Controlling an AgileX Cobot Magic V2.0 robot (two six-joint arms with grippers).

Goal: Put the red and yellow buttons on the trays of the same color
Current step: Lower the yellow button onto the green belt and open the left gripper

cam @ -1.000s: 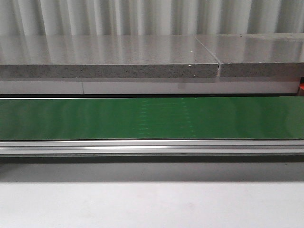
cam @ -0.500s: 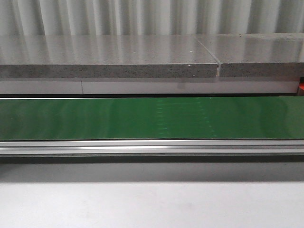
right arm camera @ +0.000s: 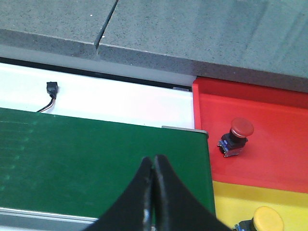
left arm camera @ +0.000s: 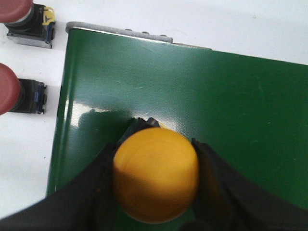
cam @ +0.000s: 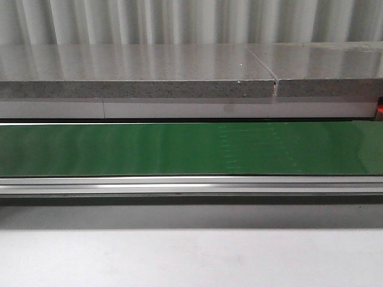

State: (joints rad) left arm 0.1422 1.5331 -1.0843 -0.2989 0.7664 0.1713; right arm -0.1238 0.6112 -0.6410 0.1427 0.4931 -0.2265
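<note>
In the left wrist view, the left end effector [left arm camera: 155, 185] pinches a yellow button [left arm camera: 155, 174] by its round cap, one dark finger [left arm camera: 98, 192] on each side, and holds it over the green conveyor belt [left arm camera: 216, 110]. Part of the button's dark body shows just beyond the cap. Beside the belt's end, on the white desk [left arm camera: 29, 159], lie two red buttons on their sides: one [left arm camera: 17, 91] with a black base next to the belt's edge, and another [left arm camera: 26, 21] with a black-and-yellow base, cut off by the picture's edge. In the right wrist view, the right end effector [right arm camera: 153, 168] has its two dark fingers pressed together with nothing between them, hovering over the belt near its end. Past that end sits a red tray [right arm camera: 269, 110] with a red button [right arm camera: 236, 136] lying in it, and next to it a yellow tray [right arm camera: 231, 202] with a yellow button [right arm camera: 267, 219] at its near part, partly cut off. A small black connector [right arm camera: 52, 89] with a cable lies on the white strip between the belt and a grey stone slab [right arm camera: 192, 29]. The front view shows only the belt running across, bare, its aluminium rail [cam: 191, 185] in front and the grey slab behind; neither arm appears there.
</note>
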